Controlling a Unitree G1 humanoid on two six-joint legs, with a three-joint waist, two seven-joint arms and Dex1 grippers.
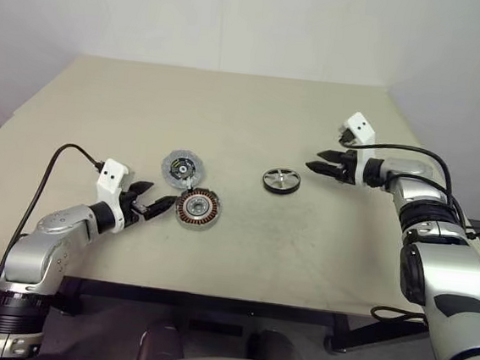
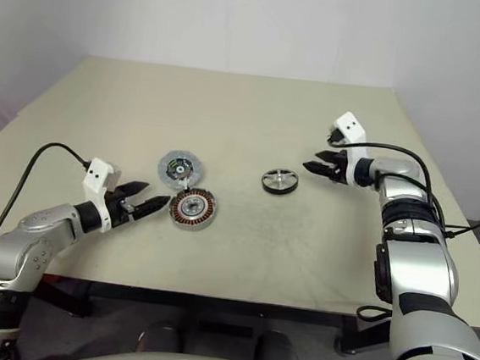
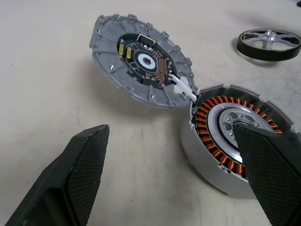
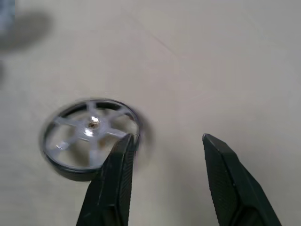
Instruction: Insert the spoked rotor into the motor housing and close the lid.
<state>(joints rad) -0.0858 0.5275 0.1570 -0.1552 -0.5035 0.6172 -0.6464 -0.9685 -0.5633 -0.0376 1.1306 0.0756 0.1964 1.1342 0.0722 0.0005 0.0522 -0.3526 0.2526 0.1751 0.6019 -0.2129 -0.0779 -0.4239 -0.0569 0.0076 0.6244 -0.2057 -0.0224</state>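
Observation:
The spoked rotor (image 1: pixel 281 180), a dark-rimmed wheel with silver spokes, lies flat on the table right of centre. My right gripper (image 1: pixel 320 162) hovers just to its right, open and holding nothing. In the right wrist view the rotor (image 4: pixel 89 136) sits beside one fingertip (image 4: pixel 124 146). The motor housing (image 1: pixel 198 209) stands left of centre, its copper windings facing up. The lid (image 1: pixel 182 167) lies just behind it, inner circuit side up, tilted against the housing and joined to it by a short white wire (image 3: pixel 184 89). My left gripper (image 1: pixel 154 203) is open, close to the housing's left side.
The beige table (image 1: pixel 255 113) reaches wide behind and around the parts, with its front edge near my arms. Black cables run from both wrists. White walls stand behind the table.

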